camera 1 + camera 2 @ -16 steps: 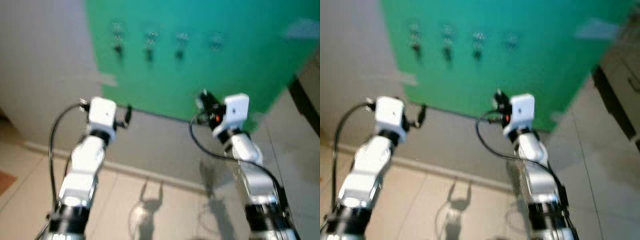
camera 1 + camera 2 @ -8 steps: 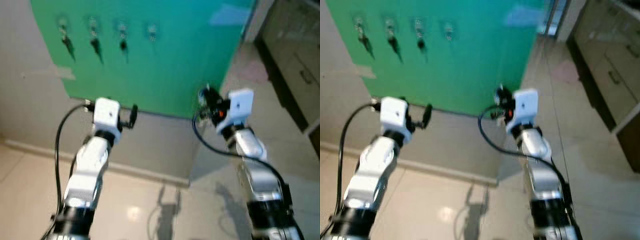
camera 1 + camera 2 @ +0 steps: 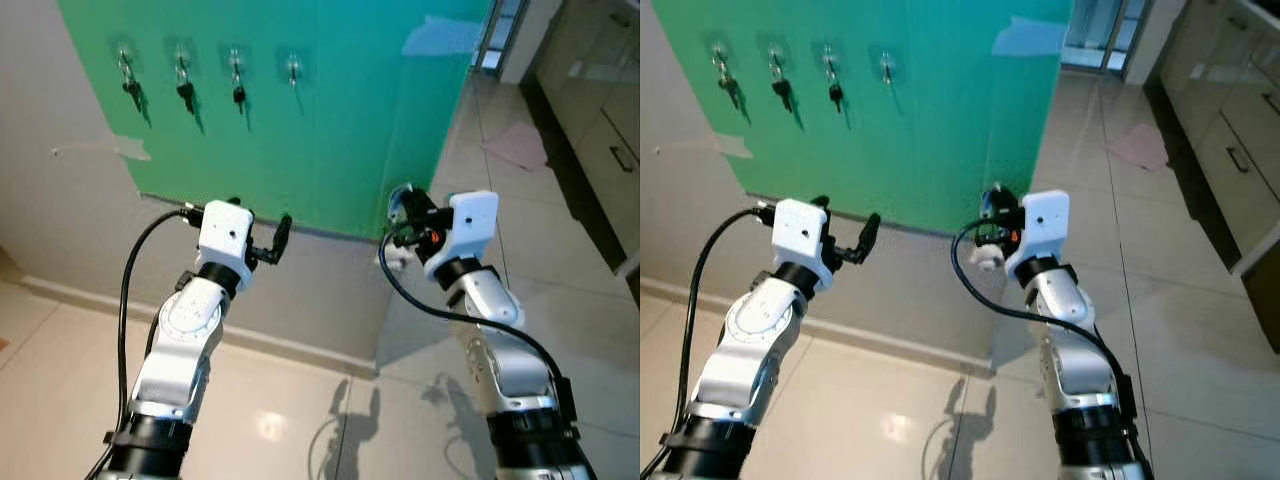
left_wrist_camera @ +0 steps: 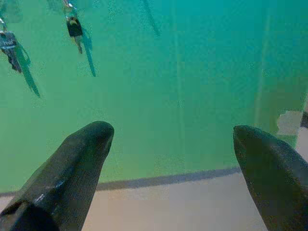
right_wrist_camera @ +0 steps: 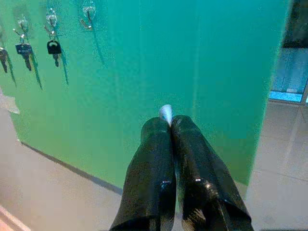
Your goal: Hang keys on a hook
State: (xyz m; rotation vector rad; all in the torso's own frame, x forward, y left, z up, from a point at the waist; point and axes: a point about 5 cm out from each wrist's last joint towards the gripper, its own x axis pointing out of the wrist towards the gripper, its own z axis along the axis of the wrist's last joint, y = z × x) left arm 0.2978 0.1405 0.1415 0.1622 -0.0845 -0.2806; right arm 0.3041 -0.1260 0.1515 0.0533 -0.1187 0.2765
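Note:
A green panel (image 3: 330, 120) on the wall carries a row of hooks. Three hold keys (image 3: 184, 90); the rightmost hook (image 3: 292, 68) is bare. My right gripper (image 3: 402, 203) is raised in front of the panel's lower right part, well below and right of the bare hook. It is shut, with a small silver key tip (image 5: 165, 113) poking out between the fingertips and a white tag (image 3: 393, 258) hanging beneath. My left gripper (image 3: 281, 236) is held up near the panel's lower edge, open and holding nothing, fingers (image 4: 82, 159) wide apart.
A pale blue patch (image 3: 440, 38) sits high on the panel. Grey wall and baseboard (image 3: 300, 345) run below it, with tiled floor beneath. A pink cloth (image 3: 518, 146) lies on the floor to the right, by pale cabinets (image 3: 610, 130).
The whole picture has shifted and sharpened as the camera moved, and the hooks now sit at upper left. Both arms keep the same raised pose; the right gripper stays shut.

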